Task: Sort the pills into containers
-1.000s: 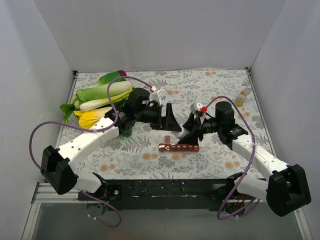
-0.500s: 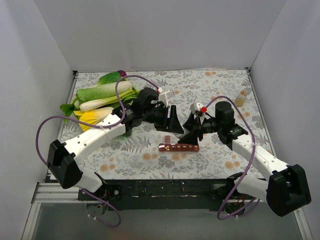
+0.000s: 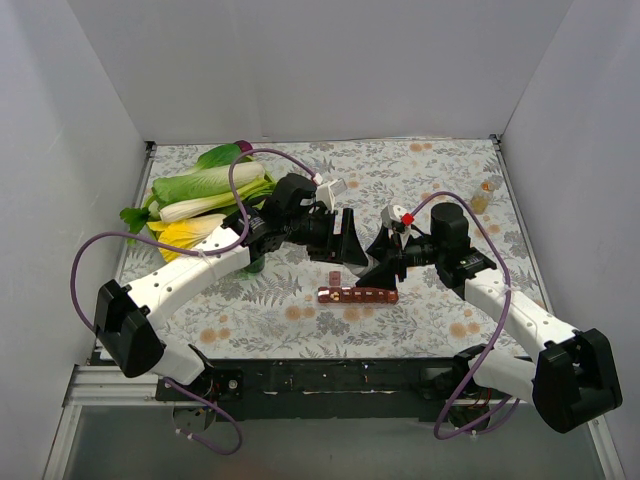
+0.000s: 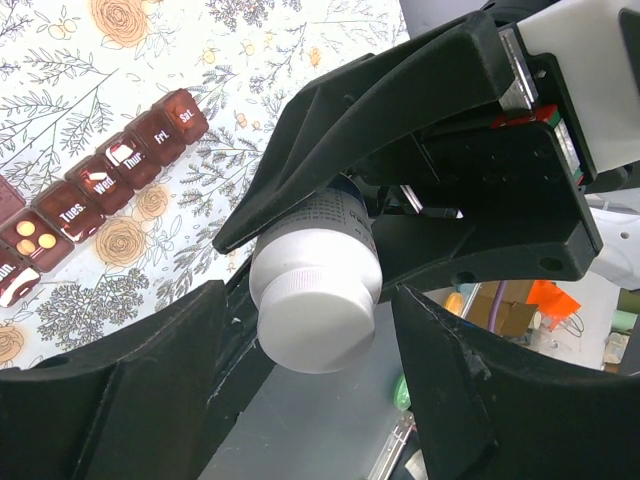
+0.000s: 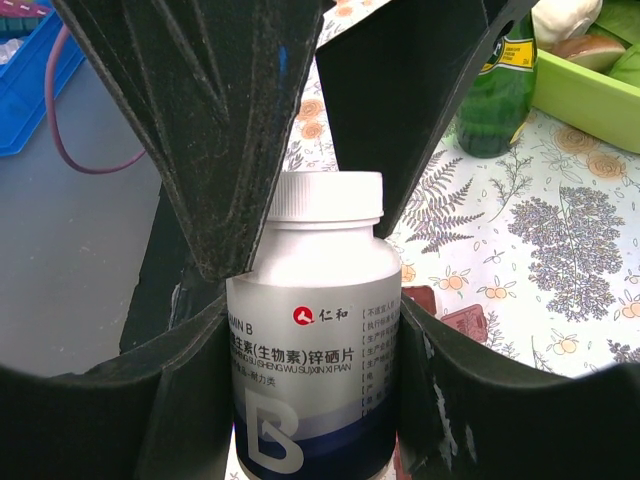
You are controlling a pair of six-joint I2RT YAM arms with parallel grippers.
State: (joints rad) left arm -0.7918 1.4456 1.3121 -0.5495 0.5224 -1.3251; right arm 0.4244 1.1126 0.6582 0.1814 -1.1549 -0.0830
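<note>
My right gripper (image 3: pixel 380 258) (image 5: pixel 312 310) is shut on a grey pill bottle (image 5: pixel 310 370) with a white cap (image 5: pixel 322 205) and holds it above the table. My left gripper (image 3: pixel 346 240) (image 4: pixel 310 335) is open, and its fingers (image 5: pixel 200 130) stand on either side of the cap (image 4: pixel 318 300) with gaps showing. The dark red-brown pill organizer (image 3: pixel 357 294) lies flat on the table just in front of both grippers. In the left wrist view (image 4: pixel 110 175) its lids show day labels, and one open compartment holds three yellow pills (image 4: pixel 35 236).
Leafy vegetables (image 3: pixel 205 195) lie at the back left. A dark green bottle (image 5: pixel 495 90) stands beside the left arm. A small amber bottle (image 3: pixel 481 201) stands at the far right. White walls close in the floral table (image 3: pixel 420 170) on three sides.
My left gripper has moved right toward the right gripper and now straddles the bottle's cap. The right arm and the organizer have not moved.
</note>
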